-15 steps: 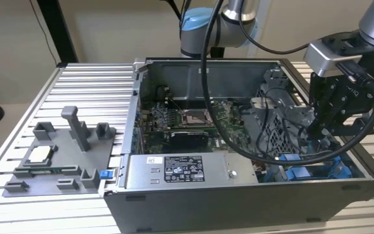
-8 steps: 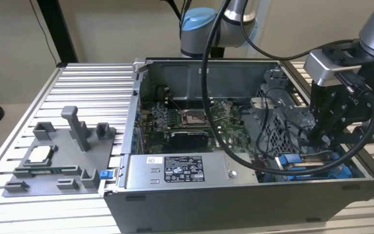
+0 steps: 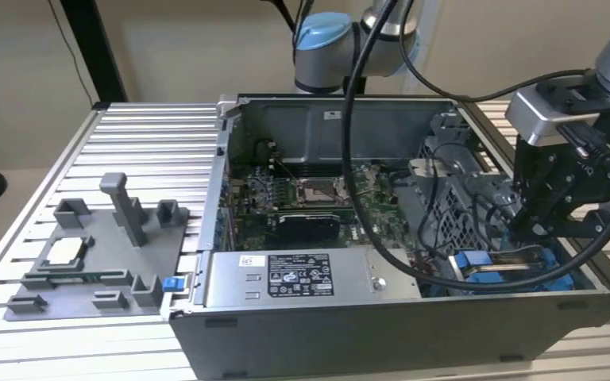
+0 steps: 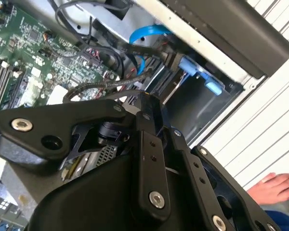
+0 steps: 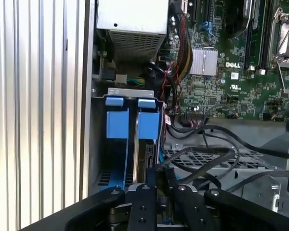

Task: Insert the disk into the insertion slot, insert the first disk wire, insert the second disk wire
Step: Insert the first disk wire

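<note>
The pincer hangs inside the open computer case, at the exterior view's right. The disk, in its blue carrier, stands on edge within the insertion slot. Whether the pincer is clenched cannot be told.

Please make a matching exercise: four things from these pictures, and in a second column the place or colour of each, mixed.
1. grey tray with pegs
2. grey box with sticker
3. hand
4. circuit board

a. green, on the case floor
b. near the blue rails
c. on the table at the exterior view's left
d. inside the case, at its near wall

Pairs: 1-c, 2-d, 3-b, 4-a
</note>
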`<state>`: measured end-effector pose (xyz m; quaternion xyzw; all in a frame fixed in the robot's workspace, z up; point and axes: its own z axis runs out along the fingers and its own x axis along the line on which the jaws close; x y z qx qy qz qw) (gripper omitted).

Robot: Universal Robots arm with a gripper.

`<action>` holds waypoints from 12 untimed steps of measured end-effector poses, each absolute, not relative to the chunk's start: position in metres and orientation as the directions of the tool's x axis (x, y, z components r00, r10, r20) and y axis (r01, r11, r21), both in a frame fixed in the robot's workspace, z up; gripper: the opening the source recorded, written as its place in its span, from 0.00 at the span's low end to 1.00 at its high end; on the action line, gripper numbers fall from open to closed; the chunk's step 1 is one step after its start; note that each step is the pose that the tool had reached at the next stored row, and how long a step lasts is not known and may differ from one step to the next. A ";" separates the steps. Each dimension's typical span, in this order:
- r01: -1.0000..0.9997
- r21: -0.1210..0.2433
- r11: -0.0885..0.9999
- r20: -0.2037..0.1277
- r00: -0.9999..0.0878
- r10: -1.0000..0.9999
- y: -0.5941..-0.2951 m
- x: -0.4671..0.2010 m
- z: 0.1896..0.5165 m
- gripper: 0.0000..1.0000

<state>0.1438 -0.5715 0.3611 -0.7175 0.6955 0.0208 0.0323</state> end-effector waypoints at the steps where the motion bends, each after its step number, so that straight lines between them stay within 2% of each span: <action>1: -0.999 -0.018 -0.030 -0.075 0.032 -0.997 -0.572 0.145 0.361 0.00; 12: -0.999 -0.018 -0.027 -0.075 0.029 -0.997 -0.572 0.146 0.360 0.00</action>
